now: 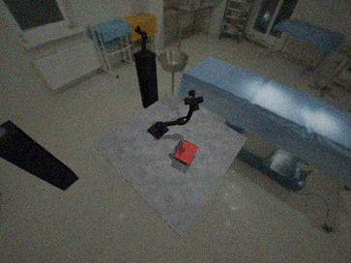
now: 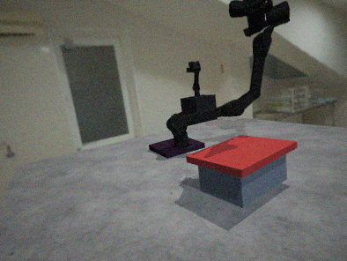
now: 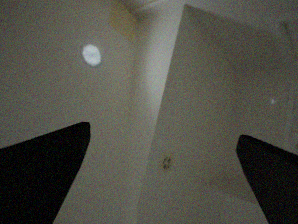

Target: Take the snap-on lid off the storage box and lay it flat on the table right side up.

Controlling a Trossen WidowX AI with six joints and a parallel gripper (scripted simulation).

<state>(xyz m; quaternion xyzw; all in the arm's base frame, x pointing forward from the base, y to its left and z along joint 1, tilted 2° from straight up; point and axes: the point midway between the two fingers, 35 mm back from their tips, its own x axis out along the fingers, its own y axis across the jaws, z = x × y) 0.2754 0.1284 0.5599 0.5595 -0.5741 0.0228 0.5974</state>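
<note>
A grey-blue storage box [image 2: 244,182] [image 1: 179,162] stands on the grey table, with its flat red snap-on lid [image 2: 242,152] [image 1: 186,151] sitting on top. My gripper [image 2: 260,15] [image 1: 194,101] is raised high on the arm, well above and behind the box, away from the lid. In the wrist view its two dark fingers stand wide apart with nothing between them [image 3: 162,165], and only the room's walls and ceiling show. The lid and box are not in the wrist view.
The arm's dark purple base plate [image 2: 176,147] [image 1: 157,131] sits on the table [image 2: 88,207] [image 1: 131,155] behind the box. A black pedestal carrying another robot arm rises at the table's far edge. A blue-covered bed [image 1: 274,108] lies to the right.
</note>
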